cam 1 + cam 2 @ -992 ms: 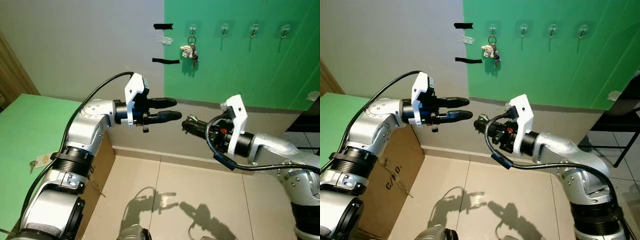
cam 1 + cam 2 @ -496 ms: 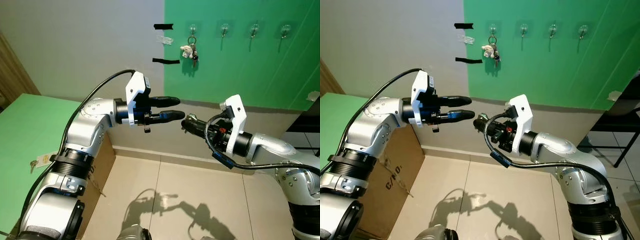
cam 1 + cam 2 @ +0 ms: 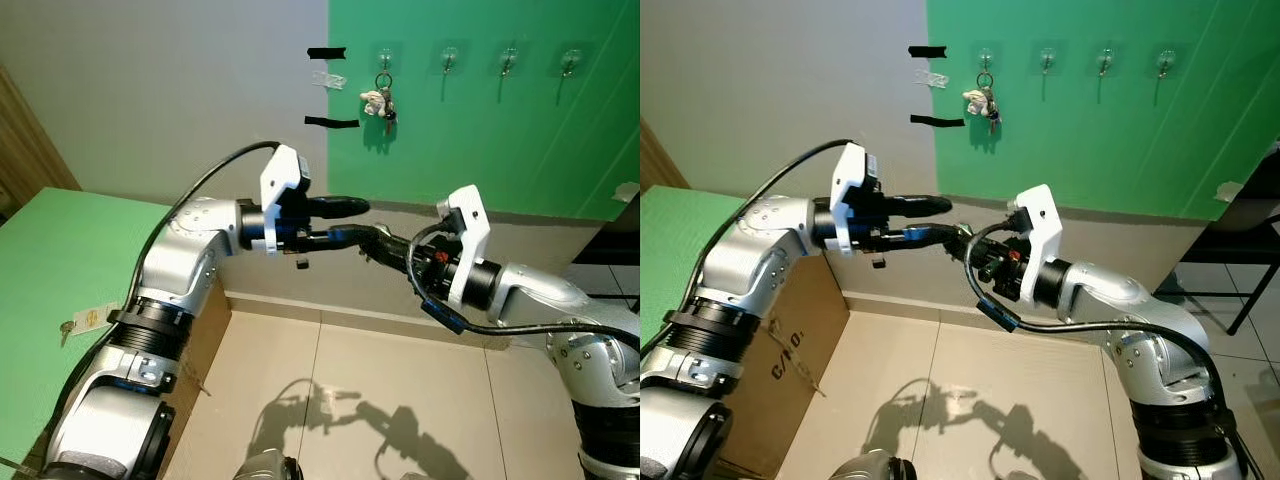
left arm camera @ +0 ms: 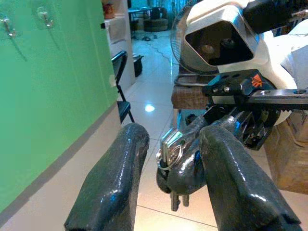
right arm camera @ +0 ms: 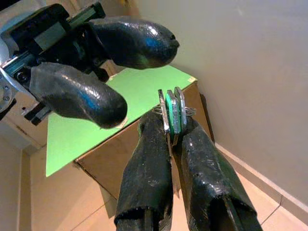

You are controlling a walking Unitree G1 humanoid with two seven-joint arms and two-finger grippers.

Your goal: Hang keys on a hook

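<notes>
A small bunch of keys (image 5: 172, 109) on a ring, one with a green head, is pinched between the fingertips of my right gripper (image 3: 378, 243), which is shut on it at chest height in front of the wall. My left gripper (image 3: 362, 221) is open, and its two black fingers (image 4: 118, 178) stand just short of the keys (image 4: 168, 145) without touching them. Four clear hooks sit in a row high on the green wall. The first hook (image 3: 385, 55) carries another key bunch with a white charm (image 3: 379, 99). The hook beside it (image 3: 449, 58) is bare.
A cardboard box (image 3: 790, 340) stands on the tiled floor under my left arm. A green table (image 3: 50, 270) on the left carries a tagged key (image 3: 82, 321). Black tape strips (image 3: 326, 52) mark the grey wall. A dark chair (image 3: 1240, 250) stands at the right.
My left gripper has reached to the right until its open fingers stand just short of the keys. The right gripper has edged slightly left to meet it, still shut on the keys.
</notes>
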